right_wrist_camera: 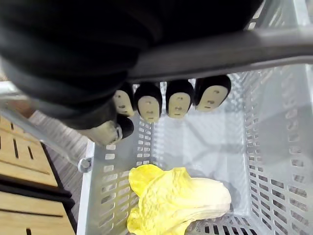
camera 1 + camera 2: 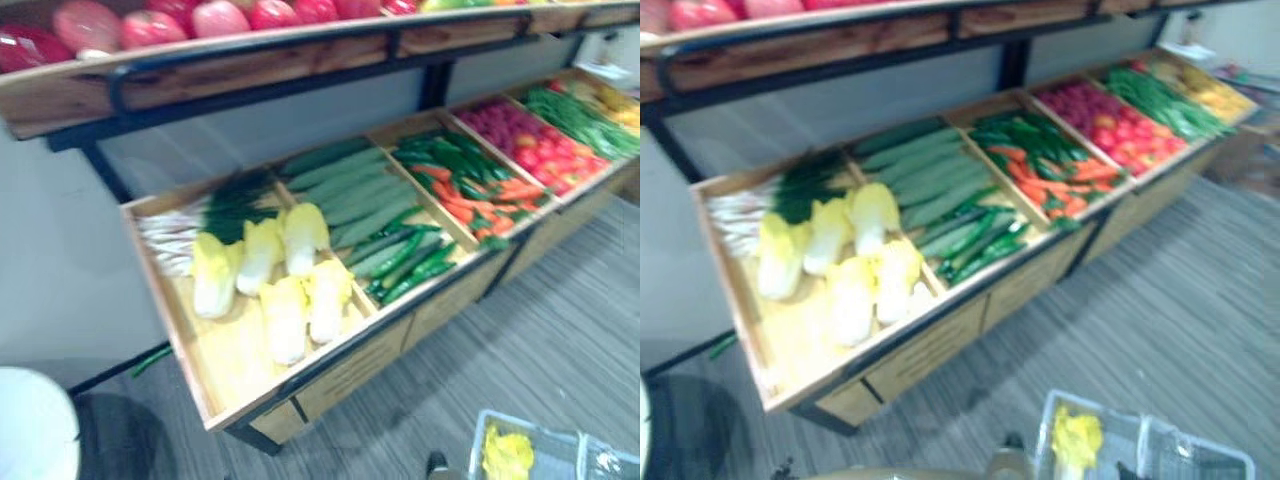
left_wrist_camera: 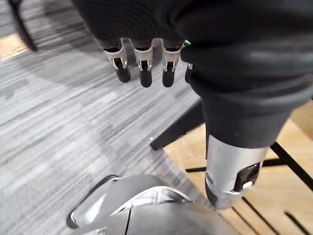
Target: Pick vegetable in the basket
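Left eye view: one napa cabbage [image 2: 508, 452] is lying in the basket [image 2: 555, 447], with more waiting in the stand [image 2: 340, 372]. Left wrist view: the left robot hand [image 3: 142, 61] is hanging released, free to pick. Right wrist view: the right robot hand [image 1: 149, 100] is gripping the basket handle [image 1: 234, 46].

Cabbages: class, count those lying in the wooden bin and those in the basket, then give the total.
Cabbages in the wooden bin: 5
Cabbage in the basket: 1
Total: 6
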You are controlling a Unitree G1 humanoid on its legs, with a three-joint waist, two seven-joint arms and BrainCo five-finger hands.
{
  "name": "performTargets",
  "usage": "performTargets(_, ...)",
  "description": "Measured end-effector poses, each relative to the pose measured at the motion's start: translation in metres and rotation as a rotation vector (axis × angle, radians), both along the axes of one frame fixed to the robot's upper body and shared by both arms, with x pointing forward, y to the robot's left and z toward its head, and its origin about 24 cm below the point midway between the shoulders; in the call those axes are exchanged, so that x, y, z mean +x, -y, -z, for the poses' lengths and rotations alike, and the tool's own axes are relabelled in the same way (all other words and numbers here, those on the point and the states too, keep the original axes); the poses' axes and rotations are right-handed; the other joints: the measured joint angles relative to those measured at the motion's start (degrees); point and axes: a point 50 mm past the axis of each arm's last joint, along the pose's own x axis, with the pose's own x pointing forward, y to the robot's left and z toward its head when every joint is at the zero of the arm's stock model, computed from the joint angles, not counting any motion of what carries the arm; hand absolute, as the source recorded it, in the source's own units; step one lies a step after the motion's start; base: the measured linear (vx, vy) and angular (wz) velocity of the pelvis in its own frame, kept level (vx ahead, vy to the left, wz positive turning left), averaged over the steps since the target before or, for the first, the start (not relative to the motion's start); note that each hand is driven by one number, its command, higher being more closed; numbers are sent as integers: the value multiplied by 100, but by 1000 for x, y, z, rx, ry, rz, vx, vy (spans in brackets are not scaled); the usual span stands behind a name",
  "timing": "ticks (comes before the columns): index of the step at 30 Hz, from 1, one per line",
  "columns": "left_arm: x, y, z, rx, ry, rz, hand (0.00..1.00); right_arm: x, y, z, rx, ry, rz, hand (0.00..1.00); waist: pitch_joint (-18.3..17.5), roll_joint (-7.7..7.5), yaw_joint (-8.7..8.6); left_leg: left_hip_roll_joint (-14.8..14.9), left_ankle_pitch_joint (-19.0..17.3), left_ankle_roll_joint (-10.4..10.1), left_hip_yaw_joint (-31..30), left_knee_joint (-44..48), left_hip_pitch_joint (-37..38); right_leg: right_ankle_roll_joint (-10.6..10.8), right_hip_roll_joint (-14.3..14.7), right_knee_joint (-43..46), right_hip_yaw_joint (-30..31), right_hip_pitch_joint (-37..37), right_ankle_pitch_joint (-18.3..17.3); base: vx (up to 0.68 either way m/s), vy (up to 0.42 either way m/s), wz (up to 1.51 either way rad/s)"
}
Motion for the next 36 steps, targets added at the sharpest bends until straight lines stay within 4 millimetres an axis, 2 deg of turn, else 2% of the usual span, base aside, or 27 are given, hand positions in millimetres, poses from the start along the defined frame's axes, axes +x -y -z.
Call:
performTargets(1, 5, -2, -1, 6, 15, 5, 0, 8, -3, -1, 2, 16, -20, 100, 94, -46, -65, -3, 63, 60, 161, -118, 44, -284, -56, 440, -421, -87, -249, -232, 201, -141)
performTargets(2, 16, -5, -5, 22, 48, 21, 0, 13, -5, -1, 4, 25, -33, 100, 220, -128, -87, -114, 254, 104, 516, -463, 218, -909, -339, 1593, -1303, -191, -1160, -178, 160, -100)
performTargets(3, 19, -6, -6, 27, 57, 33, 0, 15, -5, -1, 2, 27, -37, 100, 244, -166, -81, -147, 359, 109, 739, -626, 318, -1006, -450, 2109, -1674, -183, -1512, -189, 184, -150)
performTargets(4, 19, -5, -6, 24, 61, 40, 0, 19, -5, -2, -1, 27, -55, 100, 255, -196, -7, -155, 503, 74, 1171, -862, 515, -1023, -573, 2773, -2166, -74, -1894, -111, 108, -175)
performTargets(5, 16, -5, -5, 18, 51, 42, 0, 24, -7, -1, 8, 23, -82, 100, 257, -242, -7, -169, 609, 71, 1562, -1023, 674, -974, -673, 3149, -2425, 147, -2027, -100, 62, -166)
performTargets(6, 16, -5, -5, 18, 50, 42, 0, 25, -8, -1, 12, 21, -86, 100, 251, -265, -7, -174, 633, 77, 1692, -1049, 701, -908, -701, 3213, -2460, 232, -2097, -59, -42, -182)
performTargets(7, 17, -5, -6, 17, 55, 32, 0, 32, -11, 1, 29, 24, -93, 100, 257, -329, -1, -172, 694, 39, 2189, -1066, 789, -684, -745, 3107, -2428, 467, -2296, -54, -85, -142)
performTargets(8, 18, -6, -6, 17, 58, 28, 0, 32, -12, 1, 35, 21, -93, 100, 255, -348, -9, -168, 717, 26, 2350, -1061, 808, -630, -732, 2979, -2415, 485, -2378, -59, -157, -165)
performTargets(9, 22, -5, -6, 11, 65, 20, 0, 38, -12, 1, 38, 28, -95, 100, 280, -393, -26, -156, 767, 19, 2621, -1046, 887, -661, -655, 2758, -2450, 483, -2552, -57, -166, -97)
performTargets(10, 23, -4, -5, 7, 67, 17, 0, 37, -11, 1, 38, 23, -92, 100, 295, -367, -31, -138, 781, -5, 2733, -1016, 938, -738, -602, 2643, -2442, 482, -2614, -102, -273, -114)
performTargets(12, 24, 12, -2, -36, 72, 10, 0, 29, -2, 0, 21, -8, -91, 100, 202, -168, -2, -41, 891, -77, 3138, -1002, 995, -776, -149, 1884, -2290, 504, -2652, -81, -232, -111)
performTargets(14, 25, 19, 0, -62, 76, 12, 0, 31, -2, -1, 14, -12, -112, 100, 185, -118, -23, 23, 967, -96, 3373, -883, 971, -742, 93, 1305, -2147, 497, -2705, -61, -248, -96)
performTargets(16, 27, 21, 1, -75, 73, 15, 0, 33, -6, 1, 24, -20, -148, 100, 196, -128, -27, 232, 966, -97, 3485, -538, 982, -793, 326, 855, -2001, 574, -2740, -102, -199, -76)
performTargets(18, 30, 22, 0, -77, 81, 10, 0, 21, -13, 6, 45, -59, -177, 100, 197, -72, -60, 680, 966, -97, 3426, -26, 1132, -888, 684, 487, -1927, 900, -2676, -109, -125, -31)
performTargets(21, 29, 23, 1, -80, 81, 7, 0, 18, -20, 9, 49, -81, -230, 100, 172, -20, -56, 1133, 1055, -111, 3416, 540, 1350, -937, 983, 297, -1622, 1085, -2647, -81, -86, -44)
performTargets(22, 28, 22, 1, -77, 81, 0, 0, 19, -21, 9, 48, -80, -246, 100, 180, -33, -27, 1187, 1131, -120, 3350, 675, 1375, -988, 1010, 253, -1494, 1092, -2616, -41, -41, -94)
performTargets(23, 25, 19, 1, -71, 77, -14, 0, 29, -24, 7, 42, -60, -279, 100, 222, -80, 14, 1239, 1279, -100, 2799, 982, 1222, -1088, 1013, 167, -1173, 1119, -2541, -41, -3, -101)
performTargets(24, 22, 18, 1, -68, 72, -20, 0, 37, -25, 5, 35, -46, -302, 100, 273, -138, 19, 1079, 1156, -171, 1937, 1116, 969, -1082, 966, 113, -964, 1118, -2492, -43, 27, -126)
performTargets(25, 17, 19, 2, -71, 61, -22, 0, 47, -24, 2, 27, -23, -312, 100, 306, -129, 23, 594, 860, -267, 744, 1049, 683, -1025, 847, 51, -706, 1149, -2429, -32, 49, -109)
performTargets(26, 13, 22, 3, -75, 51, -23, 0, 48, -23, 2, 23, -18, -313, 100, 345, -115, 22, 192, 720, -346, 35, 853, 576, -1004, 769, -12, -566, 1226, -2357, -17, 73, -94)
performTargets(27, 10, 24, 4, -78, 44, -23, 0, 49, -22, 1, 19, -16, -313, 100, 349, -91, 35, -44, 638, -378, -334, 656, 541, -964, 731, -52, -479, 1267, -2329, -12, 103, -76)
performTargets(28, 5, 26, 5, -76, 40, -24, 0, 47, -22, 1, 20, -18, -313, 100, 358, -54, 42, -442, 588, -434, -1011, 33, 476, -910, 688, -91, -323, 1279, -2312, -29, 125, -56)
performTargets(30, 5, 27, 5, -77, 42, -26, 0, 47, -22, 1, 17, -12, -316, 100, 359, -9, 97, -628, 697, -418, -1470, -813, 388, -829, 730, -179, -211, 1261, -2295, -16, 190, -49)
performTargets(32, 5, 30, 5, -84, 44, -29, 0, 47, -17, -3, -3, -3, -318, 100, 367, 118, 128, -683, 1175, -419, -1776, -1414, 268, -717, 831, -209, -150, 1166, -2222, 37, 215, -31)
performTargets(33, 6, 30, 5, -82, 44, -32, 0, 48, -17, -3, -6, 1, -319, 100, 387, 170, 136, -698, 1156, -449, -1780, -1565, 301, -646, 831, -263, -74, 1160, -2171, 57, 189, -14)
performTargets(36, 7, 22, 4, -57, 46, -27, 0, 49, -22, -4, -3, 18, -330, 100, 402, -1, 137, -1034, 1124, -310, -1728, -1727, 274, -372, 528, -478, -138, 1206, -1962, 105, 224, 2)
